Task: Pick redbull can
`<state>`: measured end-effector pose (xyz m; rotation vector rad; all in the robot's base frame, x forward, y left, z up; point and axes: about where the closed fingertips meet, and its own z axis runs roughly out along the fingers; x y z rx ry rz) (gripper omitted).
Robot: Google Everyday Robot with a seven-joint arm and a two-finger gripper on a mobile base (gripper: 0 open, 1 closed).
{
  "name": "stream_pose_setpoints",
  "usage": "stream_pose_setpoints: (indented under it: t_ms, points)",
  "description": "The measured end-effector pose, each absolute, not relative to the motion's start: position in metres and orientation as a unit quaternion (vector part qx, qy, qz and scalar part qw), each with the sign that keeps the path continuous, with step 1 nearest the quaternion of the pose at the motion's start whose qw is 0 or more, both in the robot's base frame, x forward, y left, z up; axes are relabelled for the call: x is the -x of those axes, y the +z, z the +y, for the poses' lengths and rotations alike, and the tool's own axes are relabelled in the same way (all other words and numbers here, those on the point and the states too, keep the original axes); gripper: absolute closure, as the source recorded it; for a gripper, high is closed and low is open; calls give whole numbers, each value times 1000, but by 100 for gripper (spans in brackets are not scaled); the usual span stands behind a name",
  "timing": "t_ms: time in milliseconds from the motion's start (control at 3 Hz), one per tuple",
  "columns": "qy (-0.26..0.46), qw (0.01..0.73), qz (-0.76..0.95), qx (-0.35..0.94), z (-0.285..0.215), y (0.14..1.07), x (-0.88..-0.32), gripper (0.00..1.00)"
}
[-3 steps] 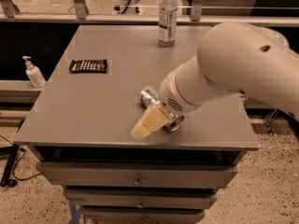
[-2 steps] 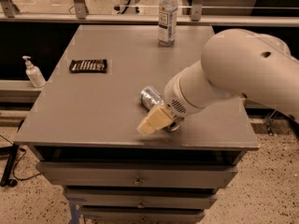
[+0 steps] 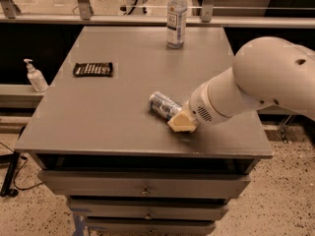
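Grey tabletop (image 3: 98, 117) is carrying one redbull can (image 3: 163, 104) — lying on its side right of centre, long axis running far-left to near-right. One tool (image 3: 182, 122) is covering its near-right end; its grip I cannot tell. One bottle (image 3: 176, 17) is standing far, one dark packet (image 3: 93, 69) lying left.

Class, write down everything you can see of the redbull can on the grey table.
The redbull can is a slim metal drink can, blue and silver, with a shiny round end facing left. It lies on its side on the grey table, towards the front right, set at a slight angle. Its other end is hidden behind the gripper, which sits right up against it. Whether the gripper actually holds the can cannot be told. Nothing else touches the can.
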<state>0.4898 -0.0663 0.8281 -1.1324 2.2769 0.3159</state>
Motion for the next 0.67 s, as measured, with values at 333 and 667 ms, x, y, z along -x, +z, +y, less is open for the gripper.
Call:
stream_pose_setpoints:
  t_ms: [333, 667]
  points:
    - [114, 274, 852, 431, -82, 831, -491, 87]
    - [93, 281, 841, 453, -107, 867, -501, 100]
